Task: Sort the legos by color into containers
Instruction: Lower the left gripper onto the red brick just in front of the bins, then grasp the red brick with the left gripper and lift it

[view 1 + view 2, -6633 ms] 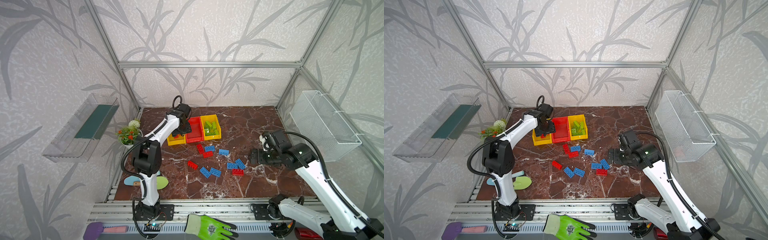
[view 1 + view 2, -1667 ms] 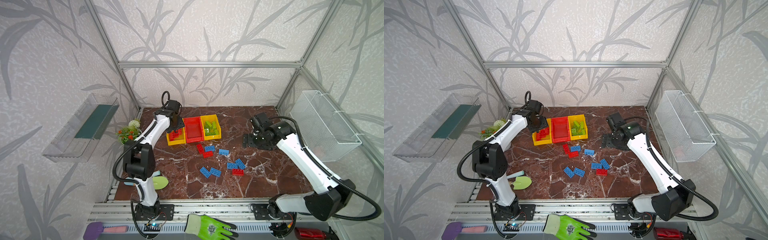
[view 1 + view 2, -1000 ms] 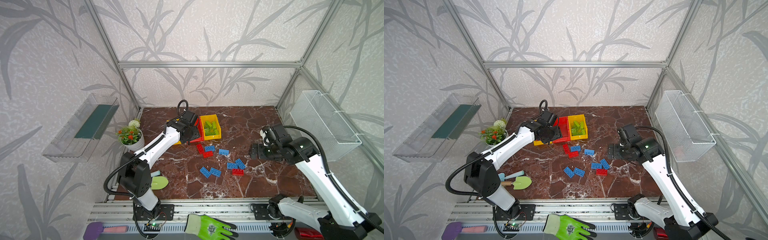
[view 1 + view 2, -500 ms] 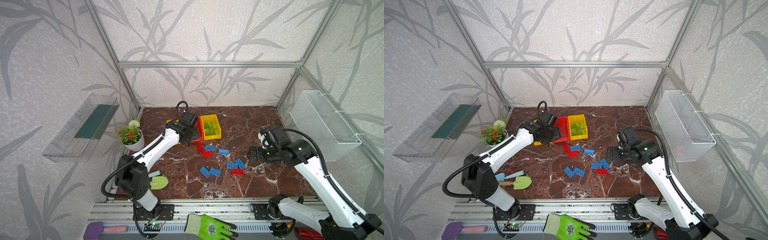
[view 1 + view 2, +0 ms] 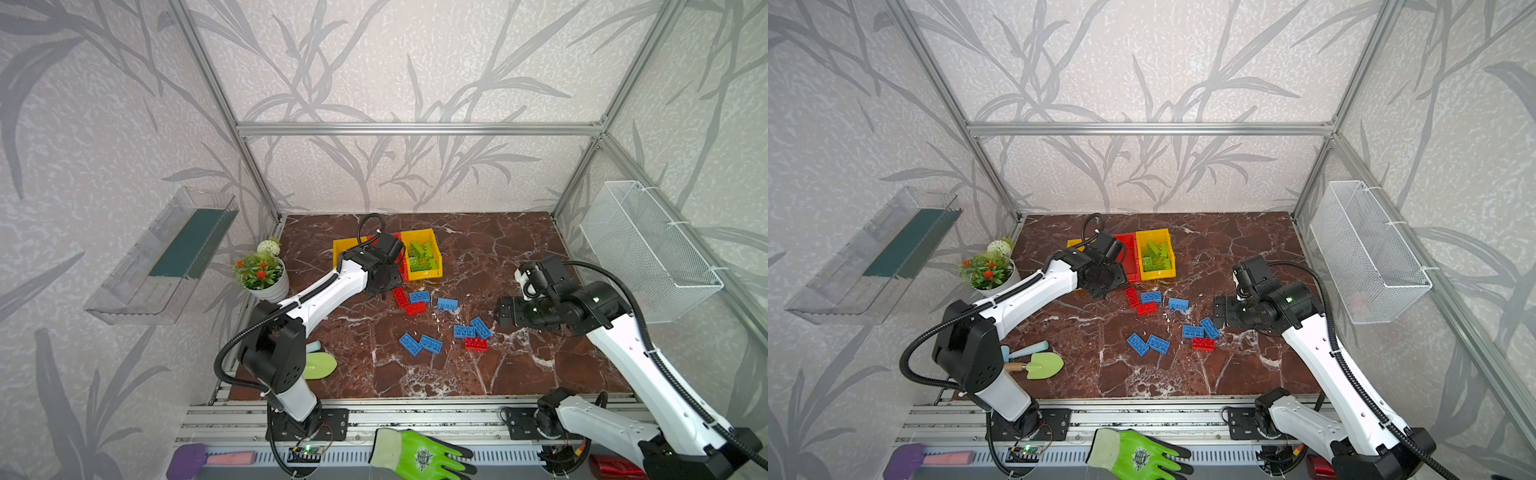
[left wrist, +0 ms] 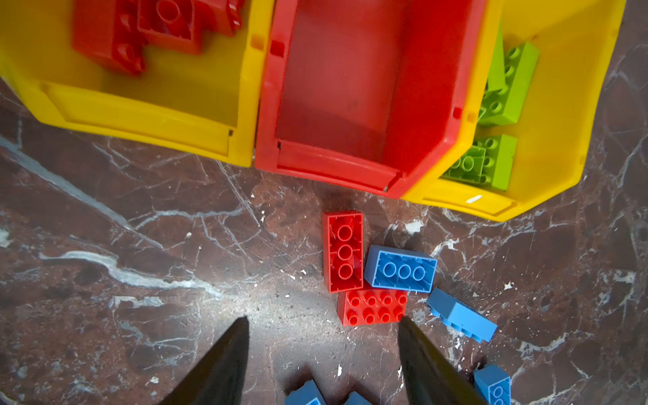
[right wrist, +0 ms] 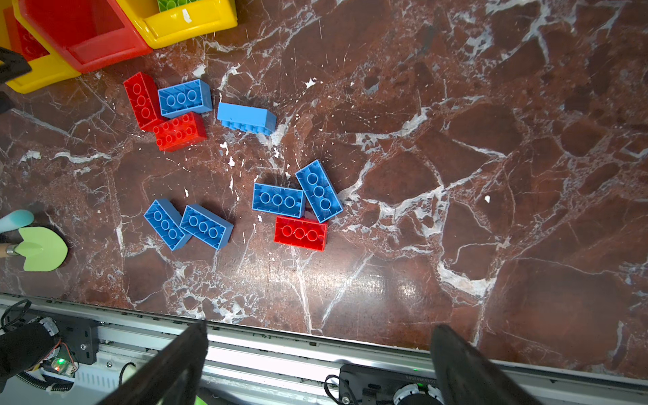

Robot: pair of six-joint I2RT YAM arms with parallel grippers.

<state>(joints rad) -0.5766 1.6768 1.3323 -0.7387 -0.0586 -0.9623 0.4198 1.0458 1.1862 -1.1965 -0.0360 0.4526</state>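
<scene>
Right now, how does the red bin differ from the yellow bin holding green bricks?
Contents: the red bin looks empty; the yellow bin holds lime green bricks. Position: the red bin is mid-row; the yellow bin at one end. Both open-top, same shape, joined side by side.

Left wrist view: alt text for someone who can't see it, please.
Three bins stand in a row on a marble table: a yellow bin of red bricks, an empty red bin, a yellow bin of green bricks. Loose red bricks and blue bricks lie close by, near the open, empty left gripper.
</scene>
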